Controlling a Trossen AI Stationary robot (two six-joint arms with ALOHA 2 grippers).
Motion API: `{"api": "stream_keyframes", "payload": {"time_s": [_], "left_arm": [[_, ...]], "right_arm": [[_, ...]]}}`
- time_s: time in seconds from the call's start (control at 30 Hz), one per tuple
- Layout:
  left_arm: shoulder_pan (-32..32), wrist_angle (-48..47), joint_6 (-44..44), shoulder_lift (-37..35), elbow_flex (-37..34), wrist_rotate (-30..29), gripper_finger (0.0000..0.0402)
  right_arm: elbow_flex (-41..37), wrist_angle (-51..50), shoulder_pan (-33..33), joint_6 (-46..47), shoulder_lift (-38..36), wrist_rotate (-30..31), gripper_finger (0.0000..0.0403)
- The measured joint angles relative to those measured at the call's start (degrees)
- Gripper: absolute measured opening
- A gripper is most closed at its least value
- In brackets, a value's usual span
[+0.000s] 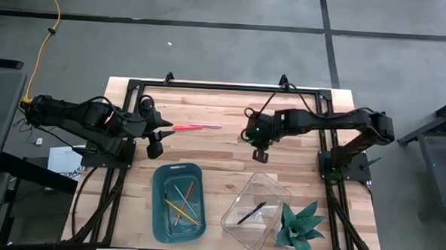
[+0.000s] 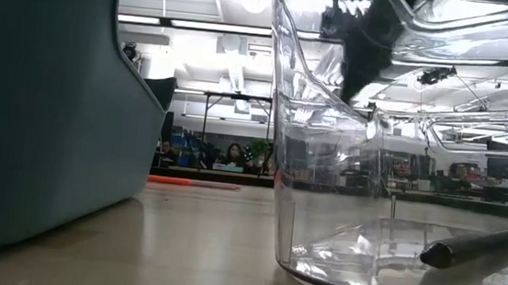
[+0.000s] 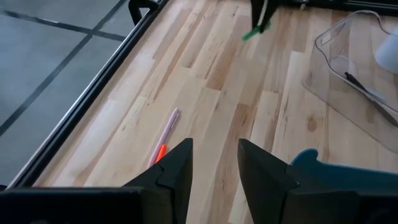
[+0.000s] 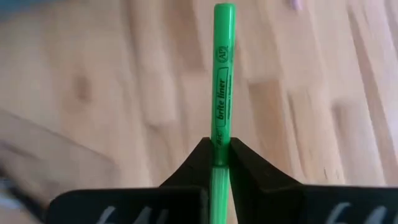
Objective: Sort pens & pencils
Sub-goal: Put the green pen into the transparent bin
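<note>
My right tool (image 4: 217, 158) is clenched on the green pen (image 4: 221, 74), lifted beside the clear bin (image 1: 255, 209) for dropping there. My left tool (image 3: 214, 165) hangs released near that bin's far neighbour, the red pen (image 1: 187, 127).

Wood table (image 1: 222, 151): teal bin (image 1: 159, 205), clear bin (image 1: 277, 189), plant (image 1: 300, 226).

Right gripper (image 4: 219, 155) clamped shut mid-table, left gripper (image 3: 214, 163) open

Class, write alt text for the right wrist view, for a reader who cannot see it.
The right gripper is shut on a bright green pen, which sticks straight out ahead from between the two dark fingers. Beneath it lies the blurred light wooden table, with nothing else clearly readable.
</note>
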Motion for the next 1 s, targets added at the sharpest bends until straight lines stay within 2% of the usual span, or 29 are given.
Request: {"api": "stream_keyframes", "payload": {"time_s": [0.23, 0.4, 0.7, 1.0], "left_arm": [[0.00, 0.04, 0.97, 0.00, 0.00, 0.39, 0.0113], [0.00, -0.05, 1.53, 0.00, 0.00, 0.47, 0.0113], [0.00, -0.99, 3.11, 0.00, 0.00, 2.29, 0.0113], [0.00, -1.36, 4.01, 0.00, 0.02, 3.04, 0.0113]], "right_arm": [[10.76, -2.63, 5.16, -0.86, 0.00, -9.10, 0.0014], [12.57, -3.49, 11.47, 1.09, 0.05, -13.47, 0.0014], [12.57, -6.18, 23.06, 4.76, 6.85, -13.47, 0.0014], [12.55, -10.85, 29.61, 5.72, 13.51, -5.89, 0.0014]]}}
